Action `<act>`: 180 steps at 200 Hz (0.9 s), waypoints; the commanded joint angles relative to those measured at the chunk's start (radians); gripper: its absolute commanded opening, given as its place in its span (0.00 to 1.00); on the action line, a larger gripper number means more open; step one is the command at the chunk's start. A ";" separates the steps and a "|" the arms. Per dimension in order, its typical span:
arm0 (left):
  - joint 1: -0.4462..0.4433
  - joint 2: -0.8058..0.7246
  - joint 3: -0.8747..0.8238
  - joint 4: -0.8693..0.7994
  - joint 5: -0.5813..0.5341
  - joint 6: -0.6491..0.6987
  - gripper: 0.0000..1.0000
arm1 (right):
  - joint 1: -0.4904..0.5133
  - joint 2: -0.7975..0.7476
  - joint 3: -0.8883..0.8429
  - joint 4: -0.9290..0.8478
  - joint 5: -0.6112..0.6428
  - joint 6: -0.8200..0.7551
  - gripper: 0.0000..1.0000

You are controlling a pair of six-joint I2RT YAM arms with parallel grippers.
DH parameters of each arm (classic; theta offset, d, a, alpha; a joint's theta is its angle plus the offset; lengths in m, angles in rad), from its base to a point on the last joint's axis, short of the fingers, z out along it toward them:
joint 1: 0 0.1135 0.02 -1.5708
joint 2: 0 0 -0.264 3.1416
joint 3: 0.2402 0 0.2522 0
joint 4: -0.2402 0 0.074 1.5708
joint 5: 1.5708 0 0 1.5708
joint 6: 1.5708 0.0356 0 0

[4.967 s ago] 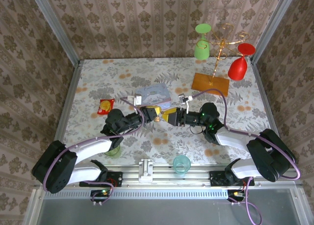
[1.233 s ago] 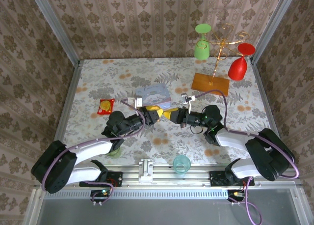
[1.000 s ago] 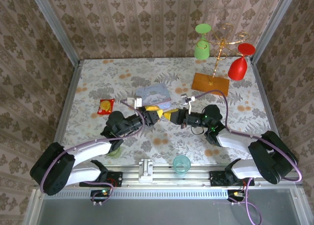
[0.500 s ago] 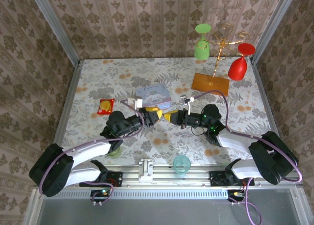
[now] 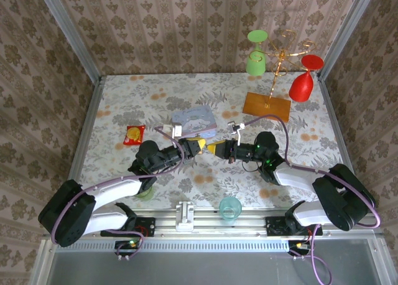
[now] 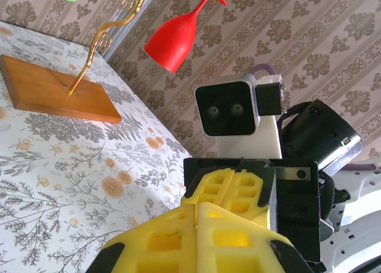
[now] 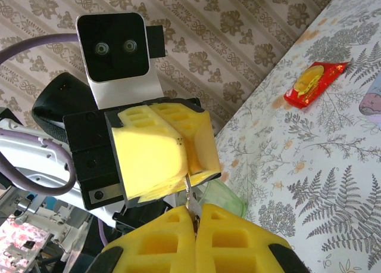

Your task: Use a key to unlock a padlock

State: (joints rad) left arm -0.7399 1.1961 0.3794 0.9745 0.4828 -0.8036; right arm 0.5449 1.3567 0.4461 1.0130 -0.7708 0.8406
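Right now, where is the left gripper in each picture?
Top external: left gripper mid-table, tips meeting the right gripper.
Left wrist: left gripper at bottom centre, yellow.
Right wrist: left gripper centre-left, the key just below it.
Shared landmark: the flowery table.

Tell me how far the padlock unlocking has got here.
Done: the left tool and right tool are shut, tip to tip. In hand: the right one pinches a thin sliver, probably the key, reaching the left one. Left: turning it and opening the padlock; whether they have met, I cannot tell.
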 commanded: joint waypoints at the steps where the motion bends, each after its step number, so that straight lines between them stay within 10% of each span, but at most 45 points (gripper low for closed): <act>1: -0.006 0.002 0.012 0.026 0.011 0.003 0.00 | 0.004 0.006 0.029 0.010 -0.003 -0.002 0.06; 39: -0.012 0.000 0.007 0.035 -0.046 -0.033 0.00 | 0.004 0.006 0.005 0.088 0.046 0.021 0.47; 180: -0.016 0.039 -0.041 0.197 -0.121 -0.102 0.00 | 0.024 0.114 0.046 0.289 0.016 0.118 0.34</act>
State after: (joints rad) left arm -0.7525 1.2160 0.3534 1.1069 0.3649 -0.8871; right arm 0.5613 1.4937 0.4591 1.2472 -0.7414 0.9504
